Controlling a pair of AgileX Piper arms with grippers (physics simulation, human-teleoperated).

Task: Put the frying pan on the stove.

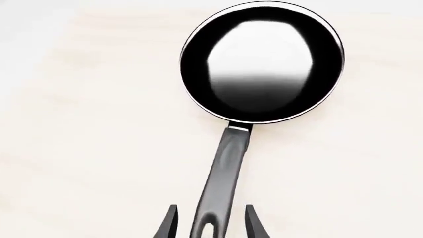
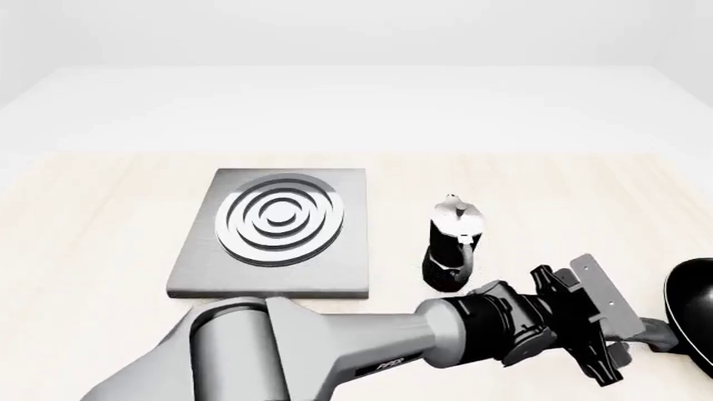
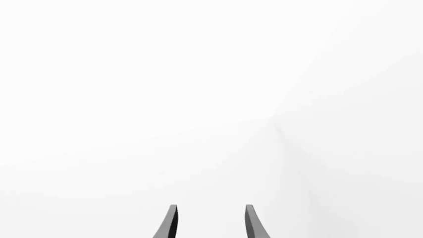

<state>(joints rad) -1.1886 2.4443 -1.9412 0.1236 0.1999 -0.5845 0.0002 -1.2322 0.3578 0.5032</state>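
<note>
Jaws of my left gripper (image 1: 210, 223) stand parted astride the frying pan (image 1: 262, 62) handle's looped end, seemingly untouched, at the counter's (image 1: 86, 148) right edge; next: close, carry to the stove (image 2: 273, 234).

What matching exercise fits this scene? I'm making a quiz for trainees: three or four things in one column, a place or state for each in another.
Things:
1. frying pan
2. stove
3. moka pot
4. right gripper

Places or states:
A. open, facing only blank white
B. handle between the open fingers of the left gripper
C. upright, right of the grey slab
D. nothing on its rings

Pairs: 1-B, 2-D, 3-C, 4-A
</note>
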